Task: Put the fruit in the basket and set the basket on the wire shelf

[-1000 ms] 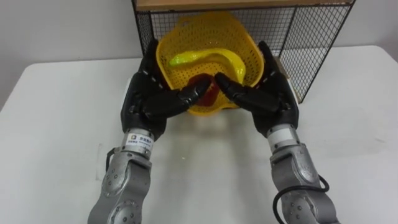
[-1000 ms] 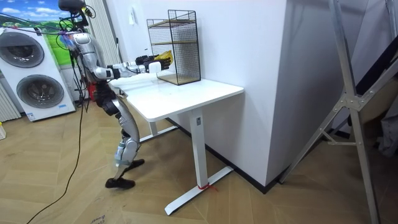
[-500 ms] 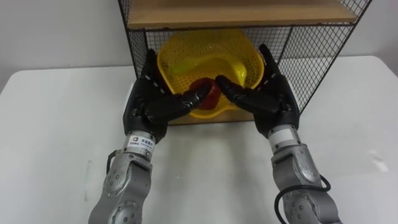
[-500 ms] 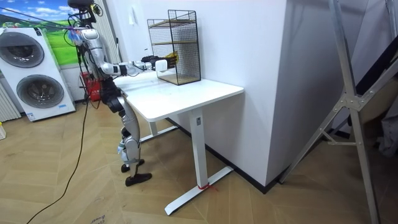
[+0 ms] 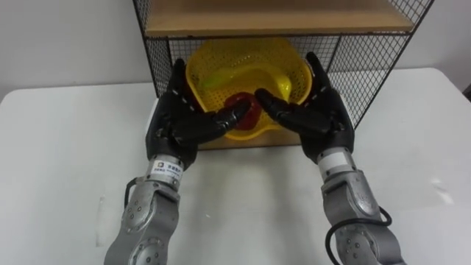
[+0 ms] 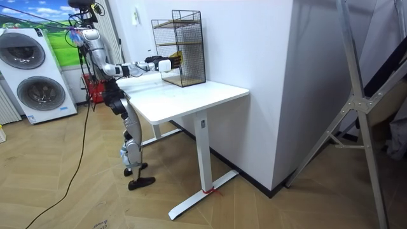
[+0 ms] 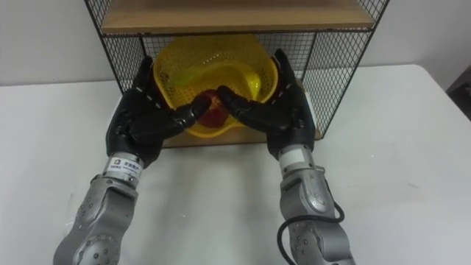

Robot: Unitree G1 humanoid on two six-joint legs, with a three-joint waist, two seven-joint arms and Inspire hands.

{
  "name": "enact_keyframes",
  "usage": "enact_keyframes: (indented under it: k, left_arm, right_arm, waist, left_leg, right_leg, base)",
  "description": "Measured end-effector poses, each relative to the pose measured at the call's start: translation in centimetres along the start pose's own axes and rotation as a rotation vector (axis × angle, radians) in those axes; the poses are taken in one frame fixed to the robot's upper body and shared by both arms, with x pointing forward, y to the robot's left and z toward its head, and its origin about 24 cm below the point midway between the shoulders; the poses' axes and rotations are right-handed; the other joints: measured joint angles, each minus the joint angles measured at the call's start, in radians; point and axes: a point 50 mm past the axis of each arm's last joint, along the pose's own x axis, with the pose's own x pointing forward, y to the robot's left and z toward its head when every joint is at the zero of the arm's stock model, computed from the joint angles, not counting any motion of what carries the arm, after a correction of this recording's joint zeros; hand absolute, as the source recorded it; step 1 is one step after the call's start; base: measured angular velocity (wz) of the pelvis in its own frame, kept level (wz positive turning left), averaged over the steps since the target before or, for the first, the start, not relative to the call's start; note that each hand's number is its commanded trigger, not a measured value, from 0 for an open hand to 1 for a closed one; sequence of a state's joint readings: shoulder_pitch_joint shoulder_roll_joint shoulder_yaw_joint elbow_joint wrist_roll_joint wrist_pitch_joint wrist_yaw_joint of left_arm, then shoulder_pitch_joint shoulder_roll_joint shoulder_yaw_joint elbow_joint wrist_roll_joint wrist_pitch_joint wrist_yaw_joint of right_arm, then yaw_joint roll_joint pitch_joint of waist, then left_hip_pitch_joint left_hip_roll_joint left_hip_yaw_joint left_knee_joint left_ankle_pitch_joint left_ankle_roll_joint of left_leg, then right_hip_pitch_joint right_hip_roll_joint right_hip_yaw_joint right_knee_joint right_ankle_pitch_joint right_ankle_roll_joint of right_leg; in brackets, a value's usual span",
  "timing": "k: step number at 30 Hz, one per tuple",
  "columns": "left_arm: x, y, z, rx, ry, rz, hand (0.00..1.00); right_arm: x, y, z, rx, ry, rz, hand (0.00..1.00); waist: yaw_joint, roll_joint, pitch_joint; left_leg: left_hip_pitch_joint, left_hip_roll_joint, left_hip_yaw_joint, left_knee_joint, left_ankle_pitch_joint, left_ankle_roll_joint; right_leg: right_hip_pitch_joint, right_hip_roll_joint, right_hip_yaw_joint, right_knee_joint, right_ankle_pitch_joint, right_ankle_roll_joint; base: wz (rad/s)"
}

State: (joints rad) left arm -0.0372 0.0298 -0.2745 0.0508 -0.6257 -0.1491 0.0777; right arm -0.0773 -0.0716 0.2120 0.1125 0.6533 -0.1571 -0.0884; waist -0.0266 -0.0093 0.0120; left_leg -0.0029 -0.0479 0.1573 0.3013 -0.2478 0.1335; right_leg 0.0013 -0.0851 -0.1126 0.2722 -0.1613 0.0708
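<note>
A yellow perforated basket (image 5: 243,62) is inside the lower compartment of the black wire shelf (image 5: 368,73), under its wooden board (image 5: 272,15). In the basket lie a yellow-green banana (image 5: 239,73) and a red fruit (image 5: 244,105). My left hand (image 5: 176,121) presses flat against the basket's left side and my right hand (image 5: 318,118) against its right side. The fingers of both are straight, and the thumbs reach across the front rim. Whether the basket rests on the shelf's bottom board (image 5: 221,141) I cannot tell.
The wire shelf (image 6: 178,48) stands at the back of a white table (image 6: 191,95) against the wall. I stand at the table's end on the room view's left, arms stretched forward. Washing machines (image 6: 32,76) stand behind me.
I have stepped closer to the table. The basket, a second ago tilted at the shelf's mouth, now sits deeper under the wooden board. Both hands keep the same hold.
</note>
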Motion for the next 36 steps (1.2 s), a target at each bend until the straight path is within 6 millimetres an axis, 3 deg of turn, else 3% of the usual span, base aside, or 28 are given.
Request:
enact_keyframes:
  k: [8,13,19,36]
  left_arm:
    - [0.7,-0.1,0.1,0.072,0.046,-0.016,0.0]
    - [3.0,0.6,0.2,0.122,0.102,0.028,0.0]
    - [4.3,0.9,-0.4,0.141,0.161,0.092,0.0]
    - [5.1,1.7,-1.1,0.159,0.255,0.185,0.0]
  right_arm:
    - [0.2,-0.6,-0.4,-0.01,0.027,-0.045,0.0]
    - [2.5,-0.5,-0.6,-0.039,0.107,-0.076,0.0]
    - [4.9,-0.2,-0.3,-0.039,0.133,-0.1,0.0]
    - [5.5,-0.7,-1.7,-0.061,0.261,-0.123,0.0]
  waist:
    - [0.004,-0.007,0.005]
    - [0.008,-0.018,0.0098]
    - [0.009,-0.02,0.0116]
    - [0.008,-0.02,0.0117]
  left_leg:
    - [0.024,0.003,-0.002,-0.034,0.017,-0.011]
    - [0.032,0.005,-0.003,-0.046,0.026,-0.017]
    - [0.033,0.005,-0.005,-0.045,0.033,-0.018]
    - [0.036,0.006,-0.009,-0.046,0.033,-0.018]
  right_leg:
    - [0.017,0.003,-0.016,-0.016,0.007,-0.011]
    - [0.018,0.005,-0.02,-0.019,0.01,-0.015]
    - [0.027,0.007,-0.025,-0.036,0.016,-0.019]
    - [0.031,0.007,-0.027,-0.036,0.016,-0.019]
  base:
    - [0.01]
    - [0.01]
    - [0.02]
    - [0.0]
